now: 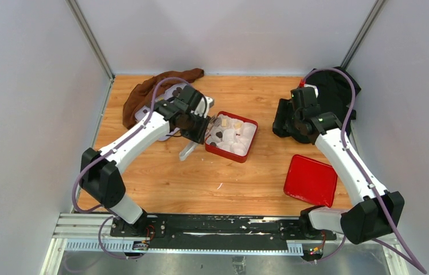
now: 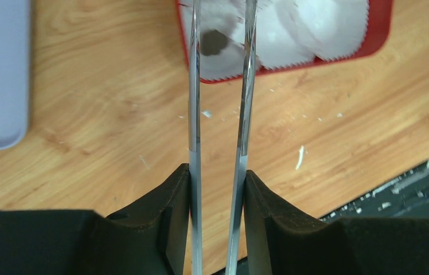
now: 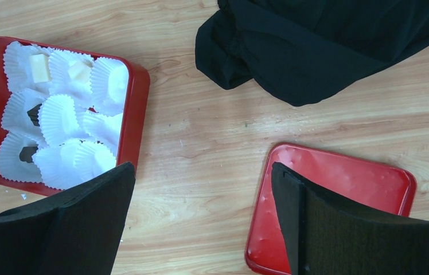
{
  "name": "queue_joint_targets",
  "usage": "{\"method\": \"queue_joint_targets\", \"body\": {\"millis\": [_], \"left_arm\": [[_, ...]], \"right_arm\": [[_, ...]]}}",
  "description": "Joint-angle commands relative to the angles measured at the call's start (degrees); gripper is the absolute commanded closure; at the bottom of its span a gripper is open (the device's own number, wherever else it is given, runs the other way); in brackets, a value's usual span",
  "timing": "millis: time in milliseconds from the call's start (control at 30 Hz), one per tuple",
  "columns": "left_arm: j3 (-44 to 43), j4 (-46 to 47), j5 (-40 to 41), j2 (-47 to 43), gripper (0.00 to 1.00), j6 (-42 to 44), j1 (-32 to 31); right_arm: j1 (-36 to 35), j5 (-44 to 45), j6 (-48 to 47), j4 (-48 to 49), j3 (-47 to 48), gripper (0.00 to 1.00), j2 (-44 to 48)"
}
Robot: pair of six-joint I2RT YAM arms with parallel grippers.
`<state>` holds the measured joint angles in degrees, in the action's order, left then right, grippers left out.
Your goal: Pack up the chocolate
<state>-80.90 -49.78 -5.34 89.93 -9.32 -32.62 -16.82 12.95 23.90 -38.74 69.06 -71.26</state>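
Observation:
My left gripper [image 2: 218, 172] is shut on metal tongs [image 2: 194, 114]. Their two blades reach over the near rim of the red box [image 2: 379, 34], which is lined with white paper cups [image 2: 315, 26]. A dark chocolate [image 2: 213, 41] lies in a cup below the tongs, and the blades stand apart from it. In the right wrist view, two cream pieces [image 3: 40, 67] and dark pieces [image 3: 27, 153] sit in cups. More dark pieces lie on a pale plate [image 1: 173, 91] behind the left arm. My right gripper [image 3: 201, 172] hangs open over bare wood.
The red lid [image 1: 311, 180] lies flat at the right front. A black cloth [image 3: 327, 46] is bunched at the back right and a brown cloth [image 1: 143, 97] at the back left. White crumbs [image 2: 300, 156] dot the wood. Grey walls enclose the table.

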Motion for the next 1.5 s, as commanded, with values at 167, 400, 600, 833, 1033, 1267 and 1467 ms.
{"method": "queue_joint_targets", "body": {"millis": [167,400,600,833,1033,1267,1467], "left_arm": [[-2.26,0.36,-7.94,4.82,1.0,1.28,-6.17],[-5.57,0.3,-4.2,10.19,1.0,0.23,-7.24],[-8.48,0.32,-2.86,14.22,1.0,-0.52,-7.19],[-8.79,0.12,-1.86,15.68,0.98,-0.7,-7.24],[-9.08,0.12,-0.97,16.82,0.82,-1.02,-7.19],[-9.45,0.12,-0.39,17.46,0.71,-1.31,-7.19],[-9.75,0.12,0.06,17.3,0.67,-1.22,-7.19]], "right_arm": [[0.38,-1.08,0.5,0.75,1.96,0.08,-0.32],[0.38,0.2,0.33,0.31,0.52,0.08,1.56],[0.39,0.96,0.09,-0.36,0.26,0.08,2.0],[0.38,1.33,-0.54,-0.5,0.48,0.08,2.03],[0.41,1.29,-0.69,-0.54,0.77,0.08,1.58],[0.38,1.29,-0.63,-0.54,0.56,0.08,1.62],[0.39,1.32,-0.44,-0.55,0.59,0.08,1.52]]}}
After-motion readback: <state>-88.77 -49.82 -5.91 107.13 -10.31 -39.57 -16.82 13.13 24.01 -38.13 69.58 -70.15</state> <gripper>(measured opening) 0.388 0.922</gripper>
